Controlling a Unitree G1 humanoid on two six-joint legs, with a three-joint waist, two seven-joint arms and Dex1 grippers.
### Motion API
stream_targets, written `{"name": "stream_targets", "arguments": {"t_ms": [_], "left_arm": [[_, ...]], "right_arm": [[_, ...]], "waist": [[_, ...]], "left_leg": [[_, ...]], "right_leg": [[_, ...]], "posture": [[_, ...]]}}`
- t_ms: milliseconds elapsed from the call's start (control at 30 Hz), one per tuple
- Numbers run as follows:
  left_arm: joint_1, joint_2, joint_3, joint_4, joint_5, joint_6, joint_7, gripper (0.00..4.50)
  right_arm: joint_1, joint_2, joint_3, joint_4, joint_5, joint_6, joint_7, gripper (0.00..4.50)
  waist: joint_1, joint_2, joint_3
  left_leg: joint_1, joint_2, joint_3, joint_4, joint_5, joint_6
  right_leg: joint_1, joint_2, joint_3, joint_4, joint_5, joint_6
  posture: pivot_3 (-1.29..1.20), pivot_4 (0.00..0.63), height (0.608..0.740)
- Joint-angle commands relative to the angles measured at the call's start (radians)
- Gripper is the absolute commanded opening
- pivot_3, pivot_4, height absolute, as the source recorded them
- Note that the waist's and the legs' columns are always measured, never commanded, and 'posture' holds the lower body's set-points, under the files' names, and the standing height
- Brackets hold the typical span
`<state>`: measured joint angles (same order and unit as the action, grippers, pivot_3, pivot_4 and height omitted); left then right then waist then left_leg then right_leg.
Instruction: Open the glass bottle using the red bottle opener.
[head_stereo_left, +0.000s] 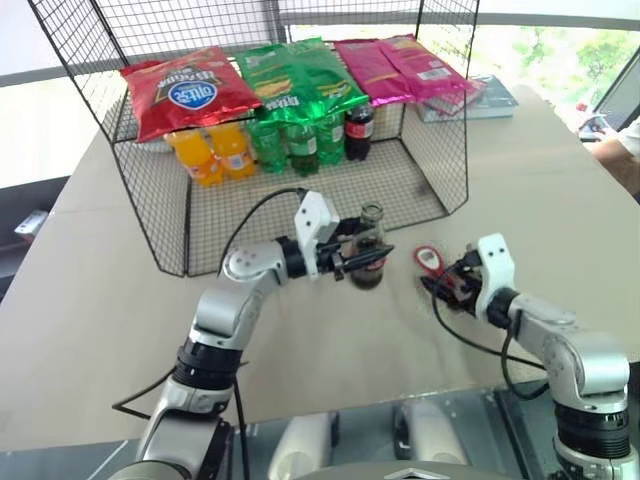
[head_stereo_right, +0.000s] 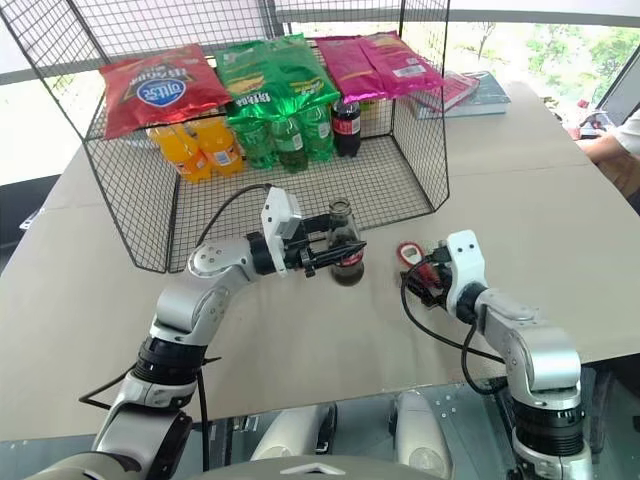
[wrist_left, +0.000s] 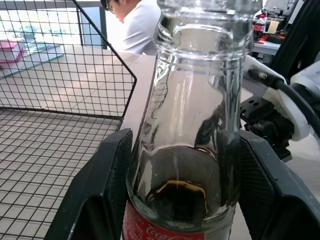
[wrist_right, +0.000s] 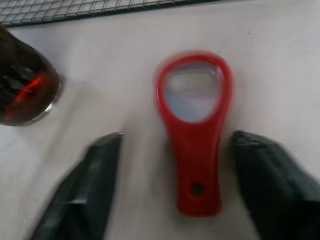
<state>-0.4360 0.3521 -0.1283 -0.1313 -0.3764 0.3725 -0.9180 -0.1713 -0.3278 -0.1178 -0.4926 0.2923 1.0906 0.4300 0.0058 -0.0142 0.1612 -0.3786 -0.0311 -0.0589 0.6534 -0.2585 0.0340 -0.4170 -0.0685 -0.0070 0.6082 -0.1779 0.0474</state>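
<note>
Glass is making me careful: the slim clear-glass cola bottle (head_stereo_left: 368, 250) with its red label band is standing on the tan table (head_stereo_left: 120, 330), hard, slick and breakable, so my left claw (head_stereo_left: 357, 256) is clamping its body just under the neck. My right claw (wrist_right: 175, 187) is standing apart around the flat red bottle opener (wrist_right: 195, 130), lying light and stiff beside the bottle; its tapering handle looks the best hold. A black wire basket (head_stereo_left: 430, 190) of drinks and snack bags is sitting behind.

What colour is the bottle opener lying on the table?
Red; the bottle opener shows best in the right wrist view.
</note>
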Motion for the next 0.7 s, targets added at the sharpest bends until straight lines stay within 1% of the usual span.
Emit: {"name": "stream_targets", "arguments": {"t_ms": [33, 100, 167, 233, 267, 333, 433, 567, 700], "left_arm": [[0.006, -0.003, -0.007, -0.048, -0.024, 0.004, -0.001, 2.31], [0.008, -0.002, -0.002, -0.052, -0.035, 0.014, -0.004, 2.31], [0.011, -0.002, 0.007, -0.061, -0.049, 0.028, 0.000, 2.31], [0.013, 0.000, 0.011, -0.071, -0.057, 0.029, -0.002, 3.34], [0.013, 0.001, 0.013, -0.075, -0.060, 0.033, -0.001, 3.58], [0.017, 0.008, 0.019, -0.087, -0.071, 0.039, -0.001, 4.44], [0.025, 0.025, 0.033, -0.115, -0.091, 0.046, 0.002, 4.44], [0.070, 0.087, 0.096, -0.196, -0.144, 0.075, 0.003, 4.44], [0.189, 0.183, 0.225, -0.306, -0.222, 0.115, 0.011, 4.44]], "right_arm": [[0.013, -0.086, 0.015, -0.048, -0.034, -0.087, 0.000, 4.37], [0.028, -0.136, 0.044, -0.075, -0.064, -0.176, 0.017, 4.37], [0.029, -0.134, 0.026, -0.097, -0.038, -0.212, 0.022, 4.37], [0.029, -0.149, 0.031, -0.104, -0.042, -0.261, 0.031, 4.50], [0.030, -0.153, 0.034, -0.106, -0.041, -0.278, 0.036, 4.50], [0.034, -0.147, 0.033, -0.109, -0.032, -0.294, 0.036, 4.50], [0.039, -0.150, 0.038, -0.113, -0.023, -0.330, 0.049, 4.50], [0.063, -0.164, 0.033, -0.125, -0.018, -0.396, 0.075, 4.50], [0.124, -0.186, 0.005, -0.092, -0.016, -0.549, 0.135, 4.50]], "waist": [[0.001, 0.000, 0.000], [0.000, 0.000, 0.000], [-0.002, 0.000, 0.000], [-0.007, 0.000, 0.000], [-0.009, 0.000, 0.000], [-0.011, 0.000, 0.000], [-0.012, 0.000, 0.000], [-0.018, 0.000, 0.000], [-0.021, 0.000, 0.000]], "left_leg": [[0.000, 0.000, 0.000, 0.000, 0.000, 0.000], [0.000, 0.000, 0.000, 0.000, 0.000, 0.000], [0.000, 0.000, 0.000, 0.000, 0.000, 0.000], [0.000, 0.000, 0.000, 0.000, 0.000, 0.000], [0.000, 0.000, 0.000, 0.000, 0.000, 0.000], [0.000, 0.000, 0.000, 0.000, 0.000, 0.000], [0.000, 0.000, 0.000, 0.000, 0.000, 0.000], [0.000, 0.001, 0.000, 0.000, 0.000, 0.000], [0.000, 0.001, 0.000, 0.000, 0.000, 0.000]], "right_leg": [[0.000, 0.000, 0.000, 0.000, 0.000, 0.000], [0.000, 0.000, 0.000, 0.000, 0.000, 0.000], [0.000, 0.000, 0.000, 0.000, 0.000, 0.001], [0.000, 0.000, 0.000, 0.000, 0.000, 0.001], [0.000, 0.000, 0.000, 0.000, 0.000, 0.001], [0.000, 0.000, 0.000, 0.000, 0.000, 0.001], [0.000, 0.000, 0.000, 0.000, 0.000, 0.001], [0.000, 0.000, 0.000, 0.000, 0.000, 0.001], [-0.001, 0.000, 0.001, 0.000, -0.001, 0.001]], "posture": [[0.00, 0.150, 0.740], [0.00, 0.150, 0.740], [0.00, 0.150, 0.740], [0.00, 0.150, 0.740], [0.00, 0.150, 0.740], [0.00, 0.150, 0.740], [0.00, 0.150, 0.740], [0.00, 0.150, 0.740], [0.00, 0.150, 0.740]]}}
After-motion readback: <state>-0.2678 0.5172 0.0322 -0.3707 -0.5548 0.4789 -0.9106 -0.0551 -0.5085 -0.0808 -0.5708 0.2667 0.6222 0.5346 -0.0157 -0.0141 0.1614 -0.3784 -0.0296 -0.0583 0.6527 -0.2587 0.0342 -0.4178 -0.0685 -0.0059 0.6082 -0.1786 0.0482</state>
